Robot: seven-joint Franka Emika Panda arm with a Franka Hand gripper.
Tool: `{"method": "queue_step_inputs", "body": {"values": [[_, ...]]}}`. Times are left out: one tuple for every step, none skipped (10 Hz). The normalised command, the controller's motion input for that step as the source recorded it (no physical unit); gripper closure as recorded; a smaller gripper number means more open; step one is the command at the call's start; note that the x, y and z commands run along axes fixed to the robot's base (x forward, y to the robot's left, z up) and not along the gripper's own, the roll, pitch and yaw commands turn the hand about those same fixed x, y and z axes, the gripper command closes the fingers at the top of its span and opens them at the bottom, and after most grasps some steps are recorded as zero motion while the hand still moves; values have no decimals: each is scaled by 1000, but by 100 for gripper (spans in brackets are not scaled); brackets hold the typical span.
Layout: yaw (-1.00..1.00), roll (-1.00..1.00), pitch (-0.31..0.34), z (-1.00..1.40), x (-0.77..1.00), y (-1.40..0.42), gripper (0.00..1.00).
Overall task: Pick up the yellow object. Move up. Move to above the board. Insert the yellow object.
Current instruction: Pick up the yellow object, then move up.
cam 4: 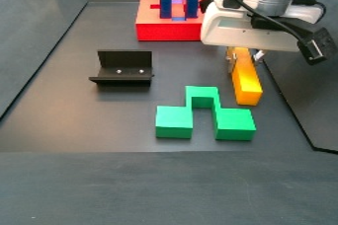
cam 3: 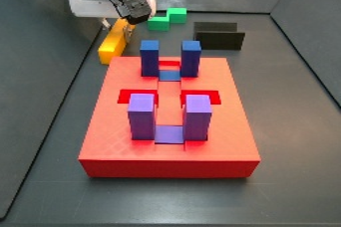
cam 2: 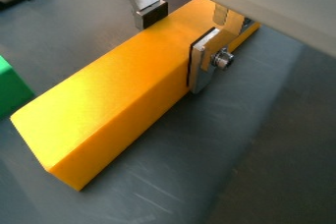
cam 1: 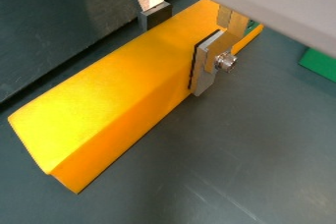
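Observation:
The yellow object [cam 1: 105, 100] [cam 2: 112, 105] is a long orange-yellow bar lying flat on the dark floor, seen in both side views [cam 3: 114, 42] [cam 4: 246, 81]. My gripper [cam 1: 178, 51] [cam 2: 176, 51] is down over the middle of it [cam 3: 123, 24] [cam 4: 246, 57], with a finger on each side. One silver finger [cam 1: 206, 63] lies against the bar's side. The other finger [cam 2: 148, 2] lies against the opposite side, so the gripper is closed on the bar. The board [cam 3: 120, 141] [cam 4: 158, 30] is a red slab with blue and purple posts, away from the bar.
A green block [cam 4: 199, 118] [cam 3: 168, 17] lies close beside the bar, and shows at the edge of both wrist views [cam 1: 319, 64] [cam 2: 11, 83]. The black fixture [cam 4: 122, 68] [cam 3: 220, 36] stands further off. Dark walls ring the floor.

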Motion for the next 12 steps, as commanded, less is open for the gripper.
{"method": "queue_step_inputs", "body": {"values": [[0,0,0,0,0,0,100],[0,0,0,0,0,0,100],[0,0,0,0,0,0,100],[0,0,0,0,0,0,100],[0,0,0,0,0,0,100],[0,0,0,0,0,0,100],[0,0,0,0,0,0,100],[0,0,0,0,0,0,100],[0,0,0,0,0,0,100],[0,0,0,0,0,0,100],[0,0,0,0,0,0,100],[0,0,0,833,0,0,100]]}}
